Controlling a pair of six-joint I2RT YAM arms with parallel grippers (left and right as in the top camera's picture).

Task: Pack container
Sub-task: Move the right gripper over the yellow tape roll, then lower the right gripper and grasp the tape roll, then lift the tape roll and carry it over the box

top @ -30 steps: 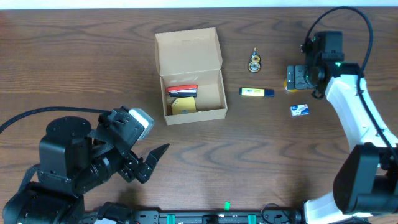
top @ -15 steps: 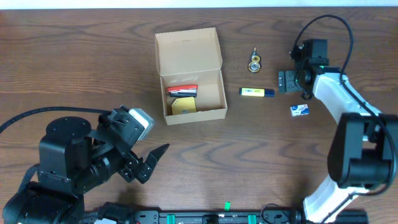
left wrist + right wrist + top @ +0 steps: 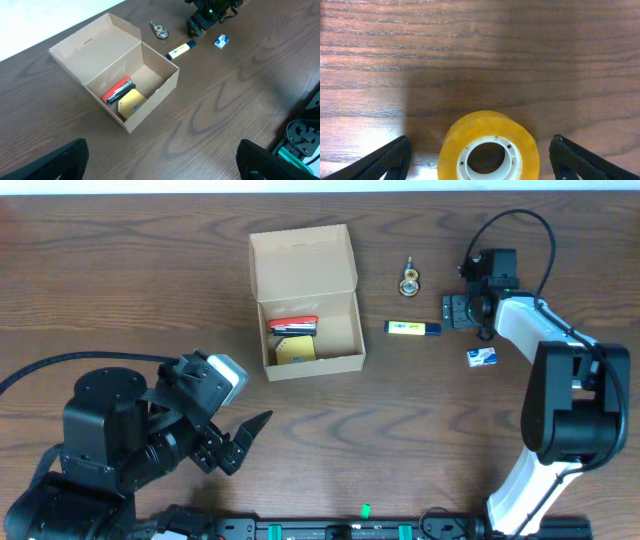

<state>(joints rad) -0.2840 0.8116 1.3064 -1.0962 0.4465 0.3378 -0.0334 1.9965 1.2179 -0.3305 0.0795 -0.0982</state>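
Sliding left along the far side of the table [image 3: 150, 280] over the last second, the right gripper [image 3: 458, 311] is now hanging over the tape [image 3: 489, 135], while the left arm is sitting just as it was. The right wrist view is showing the yellow roll lying flat between the two fingers [image 3: 385, 159], which are standing wide apart and not touching it. The left gripper [image 3: 244, 444] is waiting near the front edge, its fingers also spread, with nothing between them. The box [image 3: 343, 330] is resting at mid-table with its flap lid thrown back, well apart from the right gripper, and is already holding a red-and-black tool [image 3: 292, 326] and a yellow packet [image 3: 295, 351]. The step in hand looks to be picking up the tape, so packing seems partly done: a marker [image 3: 412, 328], a brass ring [image 3: 410, 279] and a blue packet [image 3: 482, 357] are lying outside. The next move is likely calling for a short descent, closing squarely on the roll's sides, then lifting it over the marker to the box. Print is showing on the marker and blue packet, but it is too small to read.
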